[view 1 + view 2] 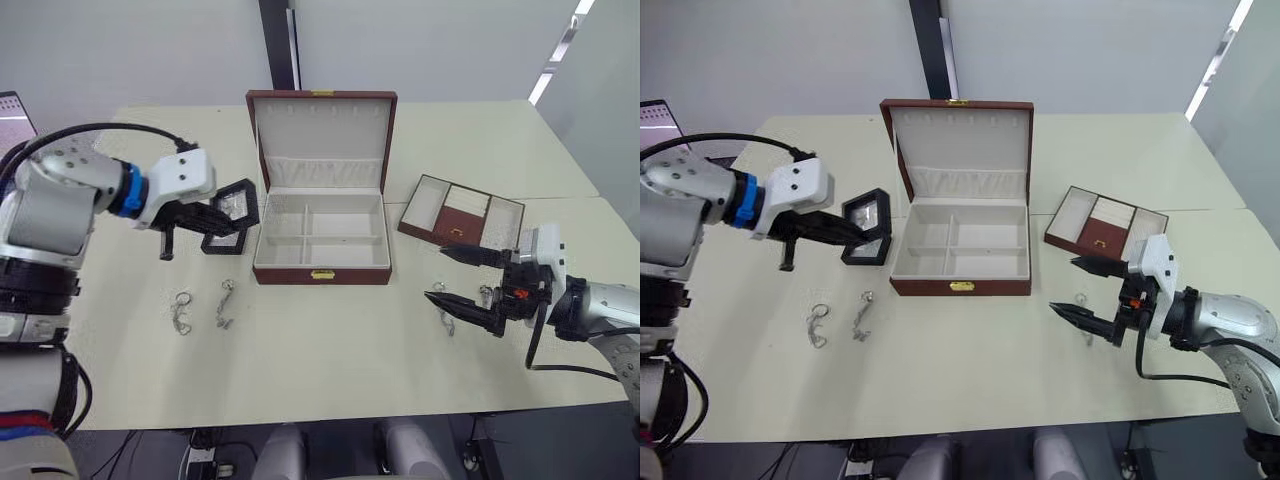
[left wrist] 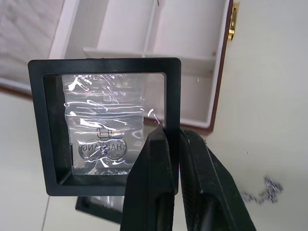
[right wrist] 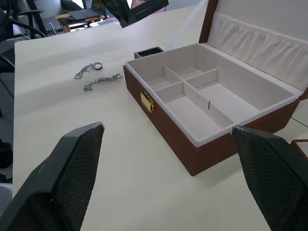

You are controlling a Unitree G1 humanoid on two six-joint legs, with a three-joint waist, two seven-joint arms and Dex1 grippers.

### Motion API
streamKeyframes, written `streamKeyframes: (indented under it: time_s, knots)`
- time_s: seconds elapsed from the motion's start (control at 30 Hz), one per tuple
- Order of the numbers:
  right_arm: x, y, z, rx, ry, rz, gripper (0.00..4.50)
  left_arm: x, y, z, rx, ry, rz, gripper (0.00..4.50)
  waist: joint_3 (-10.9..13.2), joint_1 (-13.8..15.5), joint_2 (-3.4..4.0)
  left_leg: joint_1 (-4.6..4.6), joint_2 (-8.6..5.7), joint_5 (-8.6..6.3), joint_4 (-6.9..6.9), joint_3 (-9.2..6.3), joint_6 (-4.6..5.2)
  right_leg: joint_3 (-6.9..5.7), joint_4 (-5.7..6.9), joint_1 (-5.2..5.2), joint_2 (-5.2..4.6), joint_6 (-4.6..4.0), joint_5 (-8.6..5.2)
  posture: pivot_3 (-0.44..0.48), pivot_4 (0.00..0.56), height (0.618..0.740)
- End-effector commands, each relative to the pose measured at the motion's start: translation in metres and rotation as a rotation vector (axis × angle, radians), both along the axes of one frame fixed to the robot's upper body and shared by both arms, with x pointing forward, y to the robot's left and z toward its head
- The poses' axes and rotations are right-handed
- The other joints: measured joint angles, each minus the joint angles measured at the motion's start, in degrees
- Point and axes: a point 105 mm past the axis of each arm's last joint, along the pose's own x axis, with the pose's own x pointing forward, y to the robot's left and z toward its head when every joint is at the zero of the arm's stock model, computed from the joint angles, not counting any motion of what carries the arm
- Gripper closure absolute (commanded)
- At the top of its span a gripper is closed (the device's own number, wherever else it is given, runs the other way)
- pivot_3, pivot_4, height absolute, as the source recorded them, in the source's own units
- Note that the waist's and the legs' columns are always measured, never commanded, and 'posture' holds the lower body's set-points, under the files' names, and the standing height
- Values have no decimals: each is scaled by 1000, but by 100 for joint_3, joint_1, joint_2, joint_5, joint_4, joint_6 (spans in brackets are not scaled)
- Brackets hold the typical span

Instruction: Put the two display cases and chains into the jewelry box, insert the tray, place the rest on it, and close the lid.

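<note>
Left eye view: left gripper [image 2: 169, 139] pinches a display case [image 2: 103, 122]; right gripper [image 1: 447, 276], at the box's [image 1: 320, 240] four o'clock, gapes wide.

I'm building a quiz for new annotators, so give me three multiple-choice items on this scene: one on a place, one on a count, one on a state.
1. Where does the tray lie?
A. inside the jewelry box
B. on the table on the box's right
C. on the table on the box's left

2. How many chains lie together on the table left of the jewelry box?
A. two
B. four
C. none

3. What is the left tool doing?
A. hanging open over the table
B. shut on a chain
C. shut on a display case

Answers: 1 B, it sits on the table right of the box. 2 A, the chains lie side by side there. 3 C, its fingers pinch the black frame of the held display case, while a second display case rests on the table below it.
</note>
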Motion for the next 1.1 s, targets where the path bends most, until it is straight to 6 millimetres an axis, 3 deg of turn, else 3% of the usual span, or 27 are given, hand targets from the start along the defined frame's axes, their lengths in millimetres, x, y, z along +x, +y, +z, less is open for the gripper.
streamKeyframes:
  time_s: [0.03,0.17,0.57,0.87,1.1]
  knots:
    - [-3,-1,11,7,-56,-25,0,9,-15,10,-2,-47,-20,4490,0,-14,0,0,1,0,-1,-1,0,0,-1,0,1,0,0,0,150,740]
    - [-3,-4,8,4,-62,-72,0,23,-51,7,-28,-55,-98,4490,0,33,-1,-1,-2,0,6,-4,0,-3,0,5,-1,0,0,0,150,740]
    - [-9,-13,2,-4,-55,-162,0,56,-102,-26,-37,-57,-187,4490,2,43,-4,-12,-6,0,11,-6,0,-1,-1,-2,-2,2,1,0,150,740]
    - [-12,-14,0,7,-56,-213,0,74,-116,-53,-58,-77,-179,4490,3,45,-6,-18,-7,0,17,-8,1,-2,-2,-3,-3,3,2,0,150,740]
    - [-16,-15,0,8,-55,-235,0,79,-124,-57,-88,-109,-181,4490,3,53,-7,-21,-9,0,21,-10,1,-4,-1,-3,-3,5,3,0,150,740]
